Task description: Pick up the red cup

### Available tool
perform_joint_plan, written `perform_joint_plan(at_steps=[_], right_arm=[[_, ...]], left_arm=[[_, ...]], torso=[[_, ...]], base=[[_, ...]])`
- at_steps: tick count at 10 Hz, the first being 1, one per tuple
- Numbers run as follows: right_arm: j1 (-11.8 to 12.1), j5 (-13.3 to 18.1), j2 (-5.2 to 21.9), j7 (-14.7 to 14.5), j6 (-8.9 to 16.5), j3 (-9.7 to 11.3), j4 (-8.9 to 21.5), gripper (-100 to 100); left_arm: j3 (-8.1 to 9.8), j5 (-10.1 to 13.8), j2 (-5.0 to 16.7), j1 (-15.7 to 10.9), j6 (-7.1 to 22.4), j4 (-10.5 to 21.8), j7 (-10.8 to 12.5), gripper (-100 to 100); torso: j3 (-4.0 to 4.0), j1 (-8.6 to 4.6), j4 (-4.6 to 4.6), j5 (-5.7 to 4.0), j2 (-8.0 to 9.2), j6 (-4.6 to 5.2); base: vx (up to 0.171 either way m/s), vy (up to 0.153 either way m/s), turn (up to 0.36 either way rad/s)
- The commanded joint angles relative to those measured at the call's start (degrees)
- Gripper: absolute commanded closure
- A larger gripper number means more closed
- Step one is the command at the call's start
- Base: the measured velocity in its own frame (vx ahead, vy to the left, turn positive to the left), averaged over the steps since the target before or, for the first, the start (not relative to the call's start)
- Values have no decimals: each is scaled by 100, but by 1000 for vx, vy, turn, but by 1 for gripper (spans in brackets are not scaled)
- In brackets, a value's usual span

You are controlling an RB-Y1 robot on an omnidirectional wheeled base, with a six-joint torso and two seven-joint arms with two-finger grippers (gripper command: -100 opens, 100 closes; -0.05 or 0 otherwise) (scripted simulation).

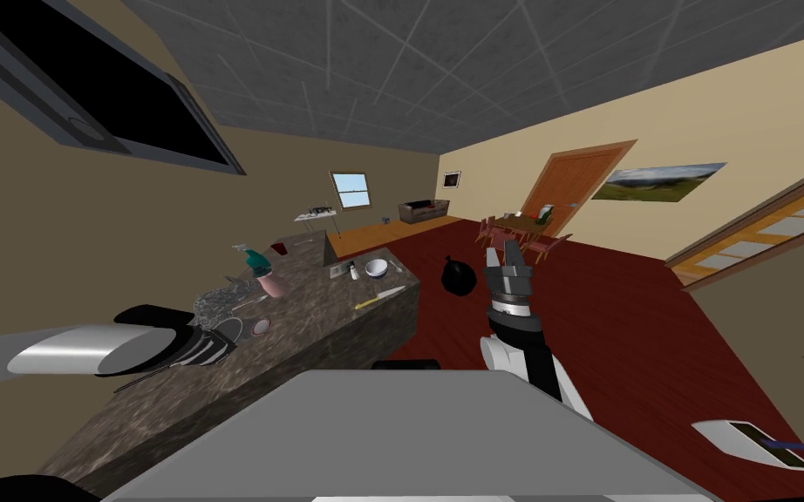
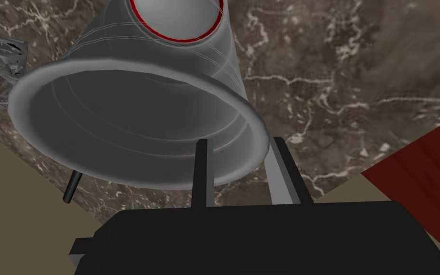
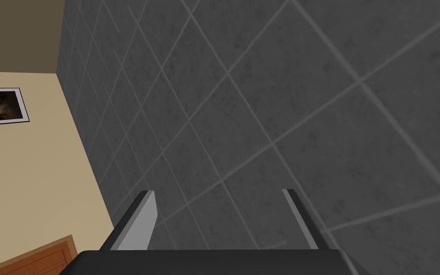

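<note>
The left pincer (image 2: 239,140) gripped the rim wall of the grey, red-ringed cup (image 2: 133,129), which was tilted at the counter's (image 2: 348,71) near end. The right pincer (image 1: 502,254) stood wide.

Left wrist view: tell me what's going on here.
The left gripper has its fingers shut on the rim of the grey, red-ringed cup, one inside the mouth, one outside. The cup is tilted over the marbled counter, mouth toward the gripper. The right gripper is open, holding nothing.
</note>
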State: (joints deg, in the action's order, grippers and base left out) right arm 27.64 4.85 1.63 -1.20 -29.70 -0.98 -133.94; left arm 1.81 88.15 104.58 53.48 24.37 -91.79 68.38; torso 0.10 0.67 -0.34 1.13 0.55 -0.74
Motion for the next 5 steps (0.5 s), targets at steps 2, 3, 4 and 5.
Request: perform_joint_plan(at_steps=[2,3,4,5], right_arm=[[0,0,0,0,0,0,0,0],[-1,0,0,0,0,0,0,0],[-1,0,0,0,0,0,0,0],[0,0,0,0,0,0,0,0]], left_arm=[[138,162,-30,-6,154,-22,-106,100],[183,229,-38,-28,215,-18,-152,100],[141,145,-23,-5,145,-34,-69,100],[155,153,-20,-10,160,-36,-74,0]], torso=[[0,0,0,0,0,0],[0,5,1,0,0,8],[2,9,1,1,4,7],[1,7,0,2,2,0]], base=[[-6,11,-52],[-32,37,-101],[-11,17,-28],[0,0,0]])
